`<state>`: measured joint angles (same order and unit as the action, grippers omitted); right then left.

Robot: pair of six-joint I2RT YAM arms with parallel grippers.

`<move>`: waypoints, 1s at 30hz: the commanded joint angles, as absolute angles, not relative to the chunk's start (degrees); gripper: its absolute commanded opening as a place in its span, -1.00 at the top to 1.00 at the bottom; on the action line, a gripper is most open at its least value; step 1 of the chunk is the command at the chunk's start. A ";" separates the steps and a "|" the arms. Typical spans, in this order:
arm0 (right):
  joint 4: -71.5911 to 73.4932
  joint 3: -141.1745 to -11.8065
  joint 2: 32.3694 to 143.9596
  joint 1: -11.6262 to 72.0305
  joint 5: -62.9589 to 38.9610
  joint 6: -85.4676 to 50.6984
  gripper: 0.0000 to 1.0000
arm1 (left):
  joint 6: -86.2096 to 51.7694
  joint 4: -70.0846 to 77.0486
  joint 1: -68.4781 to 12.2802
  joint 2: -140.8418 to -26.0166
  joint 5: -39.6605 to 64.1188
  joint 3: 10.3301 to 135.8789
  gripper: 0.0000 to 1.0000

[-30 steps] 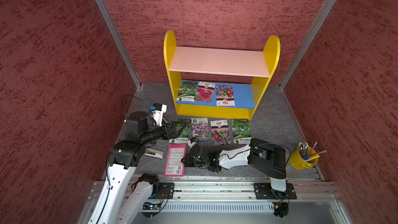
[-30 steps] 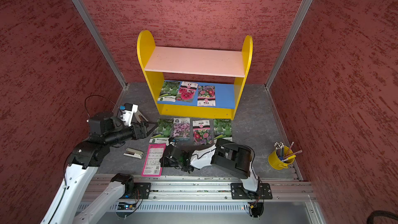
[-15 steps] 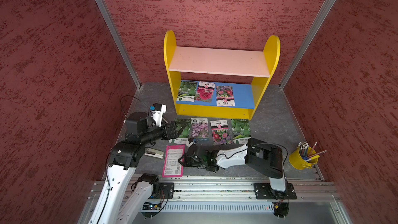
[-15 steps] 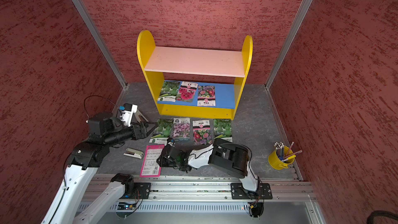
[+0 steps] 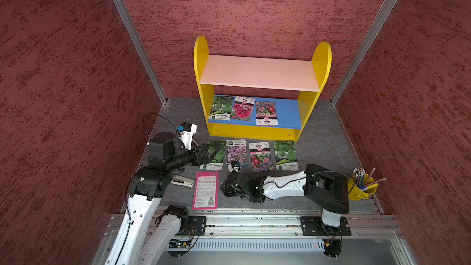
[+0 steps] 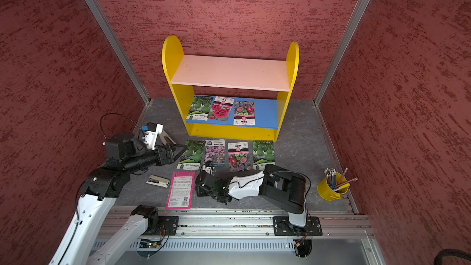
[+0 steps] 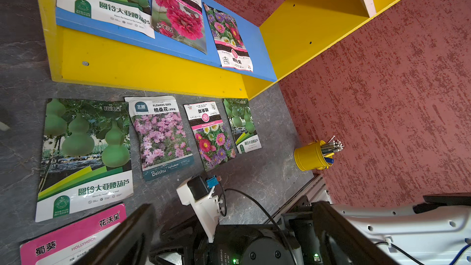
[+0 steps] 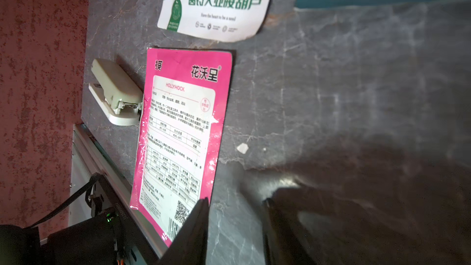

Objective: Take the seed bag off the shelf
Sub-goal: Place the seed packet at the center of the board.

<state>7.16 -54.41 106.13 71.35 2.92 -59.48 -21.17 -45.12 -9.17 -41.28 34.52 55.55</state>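
The right gripper (image 8: 234, 202) just opened a bit, empty now, so the pink hollyhock seed bag (image 5: 206, 189) is off the shelf (image 5: 251, 132).

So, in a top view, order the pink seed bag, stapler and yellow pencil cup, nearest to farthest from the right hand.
1. Pink seed bag, lying just beside the right hand.
2. Stapler, beyond that bag, on the left.
3. Yellow pencil cup, far off on the right side.

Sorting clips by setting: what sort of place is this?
Probably a robot test booth: red walls box in a small floor, two arms sit on a metal rail, seed bags laid out.
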 commanded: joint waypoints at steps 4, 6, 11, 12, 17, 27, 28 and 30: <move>3.43 -57.56 101.41 71.78 1.95 -46.81 0.13 | -21.13 -44.44 -8.44 -41.47 34.18 55.73 -0.99; 1.34 -59.04 101.34 72.05 0.93 -44.11 0.10 | -21.06 -44.94 -8.35 -41.55 33.34 56.23 -0.99; -2.94 -62.35 102.66 72.59 1.54 -40.03 -0.05 | -20.53 -46.33 -7.84 -42.25 31.37 57.77 -0.99; -3.70 -63.50 103.13 72.90 1.33 -38.78 -0.08 | -20.32 -46.83 -7.59 -42.44 30.89 58.17 -0.99; -9.30 -70.60 107.11 75.13 1.92 -32.91 -0.19 | -19.80 -49.50 -4.81 -42.81 29.08 60.58 -0.99; -13.31 -76.94 113.28 77.49 2.08 -28.20 -0.42 | -19.18 -55.20 7.88 -43.05 30.87 64.43 -0.99; -13.78 -77.29 113.69 77.61 2.34 -27.83 -0.45 | -19.09 -55.13 9.03 -42.96 31.90 64.40 -0.99; -15.10 -78.32 114.74 78.09 2.79 -26.66 -0.49 | -18.95 -55.11 11.52 -42.84 33.77 64.25 -0.99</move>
<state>-12.01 -75.85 113.45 77.38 1.76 -29.47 -20.29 -53.74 8.97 -43.13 30.81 63.46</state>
